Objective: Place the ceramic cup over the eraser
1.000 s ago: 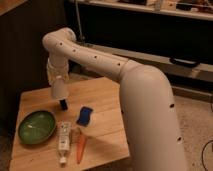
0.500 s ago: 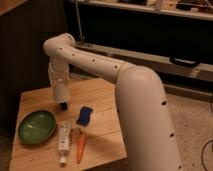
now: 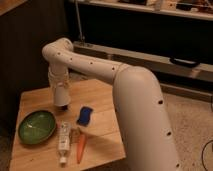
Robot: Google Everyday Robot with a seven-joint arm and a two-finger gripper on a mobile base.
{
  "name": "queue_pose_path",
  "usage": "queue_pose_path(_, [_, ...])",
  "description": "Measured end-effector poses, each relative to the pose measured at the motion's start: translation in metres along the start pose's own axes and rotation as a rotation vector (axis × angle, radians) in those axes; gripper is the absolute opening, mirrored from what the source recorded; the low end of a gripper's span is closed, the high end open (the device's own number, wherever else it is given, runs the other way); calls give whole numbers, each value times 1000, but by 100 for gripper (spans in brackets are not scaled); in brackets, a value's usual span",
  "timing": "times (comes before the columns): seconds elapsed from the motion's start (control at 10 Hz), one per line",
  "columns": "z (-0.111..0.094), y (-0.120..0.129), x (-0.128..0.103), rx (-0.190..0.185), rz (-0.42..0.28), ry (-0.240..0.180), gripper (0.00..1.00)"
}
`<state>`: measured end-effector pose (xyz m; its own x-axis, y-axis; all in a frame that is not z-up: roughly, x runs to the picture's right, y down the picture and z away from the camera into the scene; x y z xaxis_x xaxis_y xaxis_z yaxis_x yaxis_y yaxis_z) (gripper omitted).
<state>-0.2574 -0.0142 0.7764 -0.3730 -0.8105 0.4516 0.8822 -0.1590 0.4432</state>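
Observation:
My gripper (image 3: pixel 61 99) hangs straight down from the white arm over the back left part of the wooden table (image 3: pixel 100 97). A pale tapered shape, which I take for the ceramic cup (image 3: pixel 60 93), sits at the gripper's lower end and blends with the wrist. Directly under it a small black piece, which I take for the eraser (image 3: pixel 63 106), shows against the table top. I cannot tell whether the cup touches the eraser or the table.
A green bowl (image 3: pixel 36 126) sits at the table's left front. A white tube-shaped bottle (image 3: pixel 63 141) and an orange carrot (image 3: pixel 81 147) lie near the front edge. A blue flat pad (image 3: pixel 85 115) lies right of the gripper. Dark shelving stands behind the table.
The arm has shifted slightly and the gripper's end has sunk a little toward the table, staying over the same spot. The other things have not moved.

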Motion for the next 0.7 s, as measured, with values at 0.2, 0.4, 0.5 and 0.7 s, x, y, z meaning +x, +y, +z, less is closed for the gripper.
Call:
queue_pose_path(0.2, [-4, -2, -6, 4, -12, -1, 80])
queue_pose_path(0.4, [-10, -5, -11, 12, -32, -2, 80])
queue_pose_path(0.5, [-16, -4, -14, 17, -33, -5, 80])
queue_pose_path(0.7, [-24, 2, -18, 29, -17, -7, 80])
